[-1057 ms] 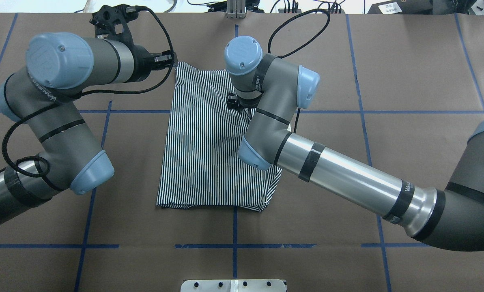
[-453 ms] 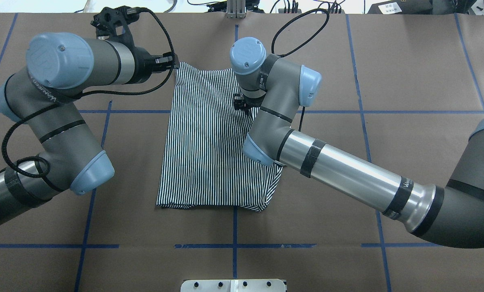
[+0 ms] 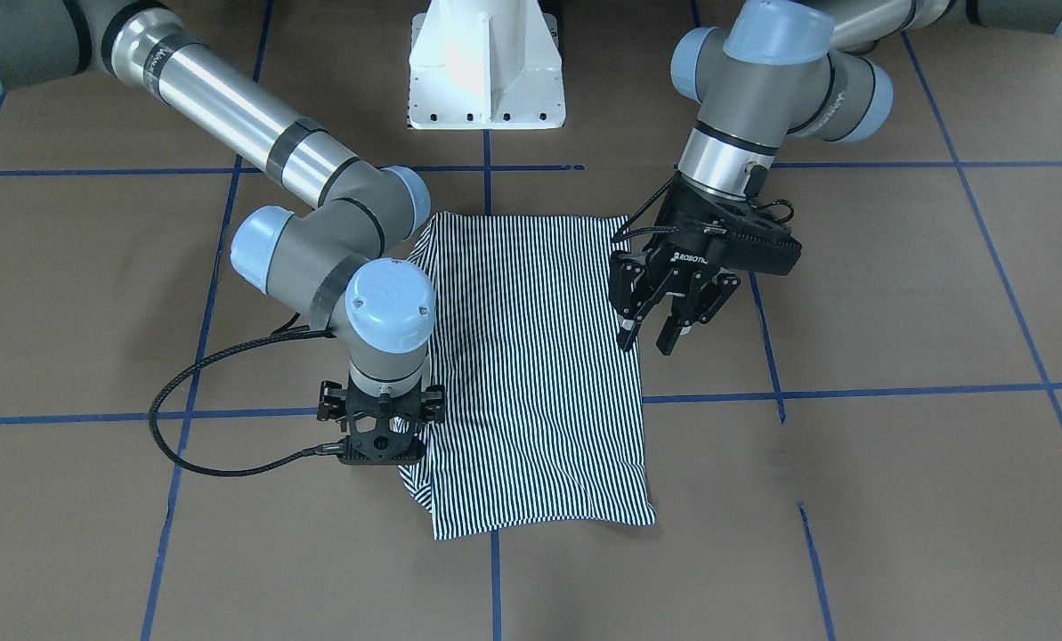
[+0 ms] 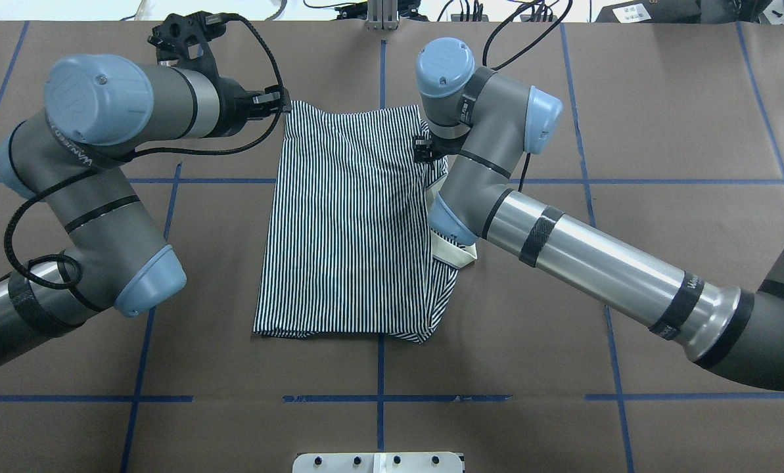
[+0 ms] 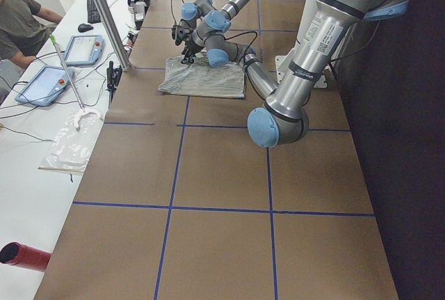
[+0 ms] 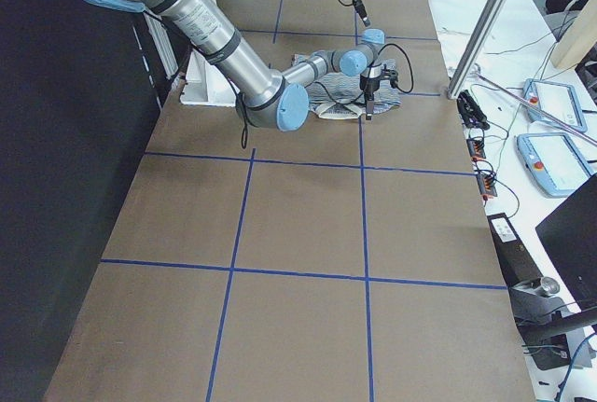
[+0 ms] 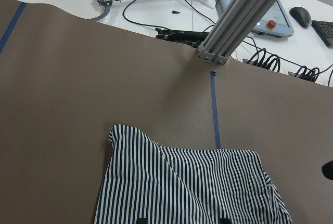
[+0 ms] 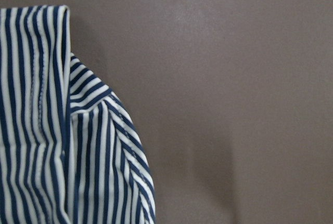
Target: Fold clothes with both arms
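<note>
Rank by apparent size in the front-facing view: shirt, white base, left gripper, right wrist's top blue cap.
1. Shirt.
2-3. White base and left gripper look alike; base is cropped, so unranked.
4. Right wrist's top blue cap.

The polo shirt is covered in thin navy-and-white stripes that run from near to far. Its collar, showing at the shirt's right edge, is plain white. The counter is dull brown, ruled into large squares by blue tape lines. The left arm and the right arm are grey and silver, with light-blue joint caps and black bands. The left gripper is black all over, jaws included. The pedestal base on the counter's near side is white.
</note>
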Tool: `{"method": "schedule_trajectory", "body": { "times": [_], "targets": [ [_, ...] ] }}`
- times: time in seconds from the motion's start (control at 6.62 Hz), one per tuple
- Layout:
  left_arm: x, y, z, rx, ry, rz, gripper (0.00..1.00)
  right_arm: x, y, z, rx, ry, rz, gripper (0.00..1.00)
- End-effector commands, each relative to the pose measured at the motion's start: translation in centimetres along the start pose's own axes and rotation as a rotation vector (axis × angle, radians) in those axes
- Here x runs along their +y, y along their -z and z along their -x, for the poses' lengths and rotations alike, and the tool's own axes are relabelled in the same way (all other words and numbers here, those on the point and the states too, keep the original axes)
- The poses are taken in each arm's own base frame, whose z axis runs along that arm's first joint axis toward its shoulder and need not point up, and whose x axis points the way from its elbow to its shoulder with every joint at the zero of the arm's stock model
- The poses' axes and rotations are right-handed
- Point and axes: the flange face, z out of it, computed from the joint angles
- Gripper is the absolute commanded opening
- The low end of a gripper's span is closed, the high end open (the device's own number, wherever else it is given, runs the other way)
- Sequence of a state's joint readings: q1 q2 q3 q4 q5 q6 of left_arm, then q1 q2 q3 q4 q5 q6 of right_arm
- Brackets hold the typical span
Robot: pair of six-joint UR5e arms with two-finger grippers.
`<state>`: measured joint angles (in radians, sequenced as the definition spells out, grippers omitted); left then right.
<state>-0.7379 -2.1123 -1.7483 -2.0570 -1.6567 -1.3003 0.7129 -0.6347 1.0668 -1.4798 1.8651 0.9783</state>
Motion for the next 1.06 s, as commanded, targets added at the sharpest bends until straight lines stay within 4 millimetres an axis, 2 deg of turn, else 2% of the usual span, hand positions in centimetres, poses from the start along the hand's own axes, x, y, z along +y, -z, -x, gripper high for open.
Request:
{"method": "schedule_trajectory", "body": {
  "times": [0.0, 0.15, 0.3, 0.45, 0.6, 0.75, 0.91],
  "targets": [
    [0.0, 0.4, -0.2, 0.008, 0.0, -0.002, 0.54, 1.6, 4.6, 1.4, -0.065, -0.067, -0.011, 1.0],
    [0.0, 0.6, -0.3, 0.015, 0.0, 0.006, 0.54, 5.9, 6.1, 1.7, -0.127, -0.132, -0.018, 1.0],
    [0.0, 0.8, -0.4, 0.018, 0.001, 0.005, 0.54, 11.9, 6.5, 0.1, -0.179, -0.229, -0.018, 1.0],
    [0.0, 0.9, -0.5, 0.021, 0.001, 0.005, 0.54, 18.4, 6.7, 0.1, -0.2, -0.328, -0.073, 1.0],
    [0.0, 0.9, -0.5, 0.02, 0.001, 0.006, 0.54, 23.8, 7.0, 1.9, -0.233, -0.475, -0.127, 0.99],
    [0.0, 0.9, -0.5, 0.02, 0.001, 0.006, 0.54, 26.2, 6.9, 2.7, -0.255, -0.614, -0.107, 0.93],
    [0.1, 0.8, 0.0, 0.012, 0.002, 0.008, 0.54, 28.7, 5.7, 3.4, -0.25, -0.736, -0.099, 0.85]
  ]
}}
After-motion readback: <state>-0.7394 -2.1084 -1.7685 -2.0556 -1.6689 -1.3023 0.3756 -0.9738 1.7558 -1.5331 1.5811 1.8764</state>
